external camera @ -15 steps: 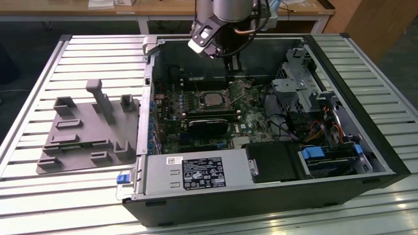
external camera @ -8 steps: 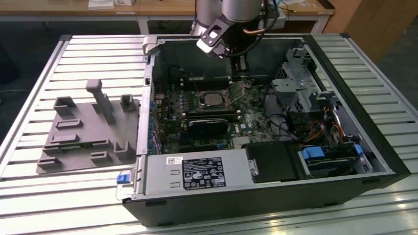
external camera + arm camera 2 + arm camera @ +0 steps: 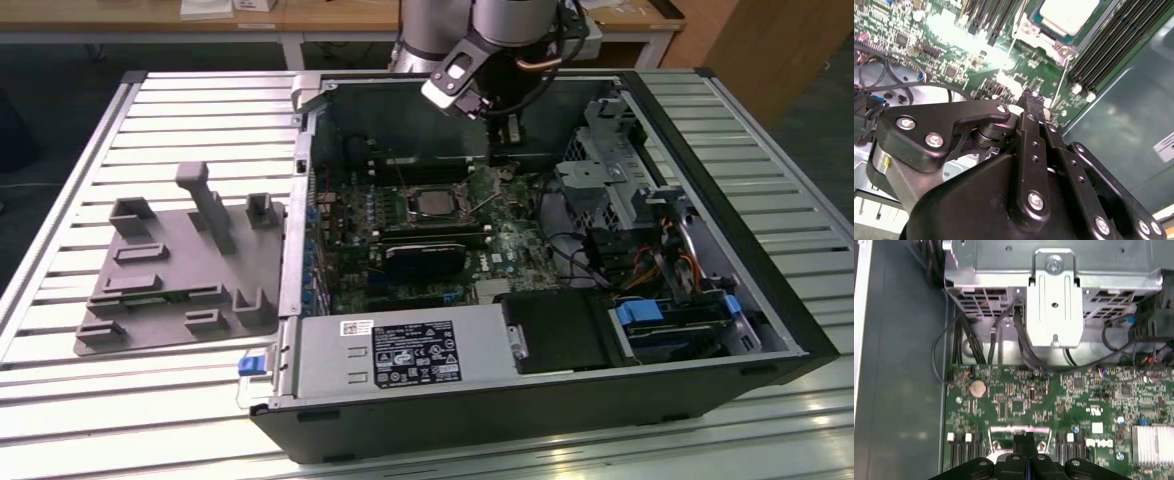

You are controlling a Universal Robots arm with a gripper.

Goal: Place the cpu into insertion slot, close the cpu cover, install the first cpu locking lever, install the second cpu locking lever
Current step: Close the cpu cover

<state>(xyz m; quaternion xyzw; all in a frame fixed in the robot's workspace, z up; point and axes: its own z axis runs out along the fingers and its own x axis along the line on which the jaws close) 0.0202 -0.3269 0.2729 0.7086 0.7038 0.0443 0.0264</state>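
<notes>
Arm (image 3: 497,22) steeply downward, jaws together

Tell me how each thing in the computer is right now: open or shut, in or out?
computer case: side open, insides showing.
cpu: seated flat, silver top up.
cpu cover: lying down flat around the cpu.
locking lever: thin wire running toward the gripper tip; cannot tell whether it is latched.
gripper: shut, tip low beside the cpu cover.

The cpu (image 3: 1069,17) seems cropped, glare-washed.
</notes>
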